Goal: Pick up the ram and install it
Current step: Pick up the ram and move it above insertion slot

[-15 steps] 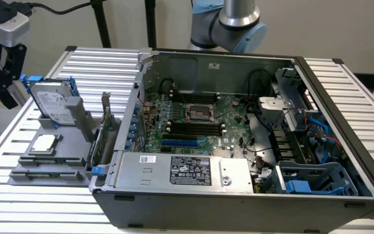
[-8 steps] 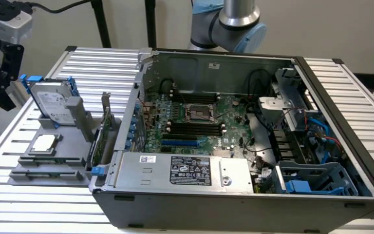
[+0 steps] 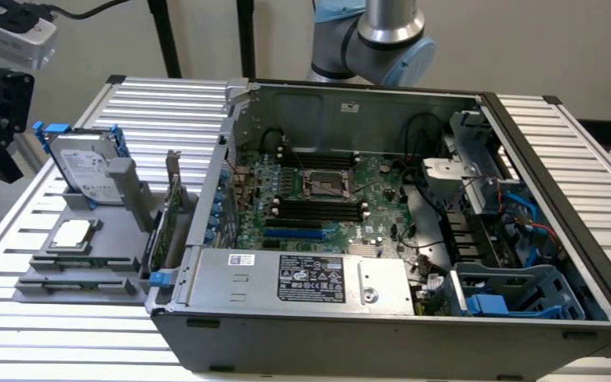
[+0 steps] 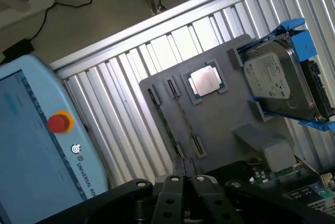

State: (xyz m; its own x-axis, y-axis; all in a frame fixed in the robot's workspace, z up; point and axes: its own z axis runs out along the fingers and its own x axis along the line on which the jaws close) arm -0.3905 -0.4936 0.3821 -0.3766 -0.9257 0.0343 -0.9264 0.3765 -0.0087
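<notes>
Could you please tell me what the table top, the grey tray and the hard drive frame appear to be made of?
The table top looks like bare aluminium: ribbed silver slats with a dull sheen. The grey tray is probably matte plastic: flat uniform grey, moulded slots. The hard drive frame seems blue plastic, evenly coloured.

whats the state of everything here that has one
computer case: open, side panel off
hard drive: upright in its blue frame on the gray tray
processor chip: lying flat in its tray recess
green card: standing on edge beside the case
ram: seems seated in a tray slot, not picked up
memory slots: look empty
gripper: at the tray's edge, outside the case
</notes>
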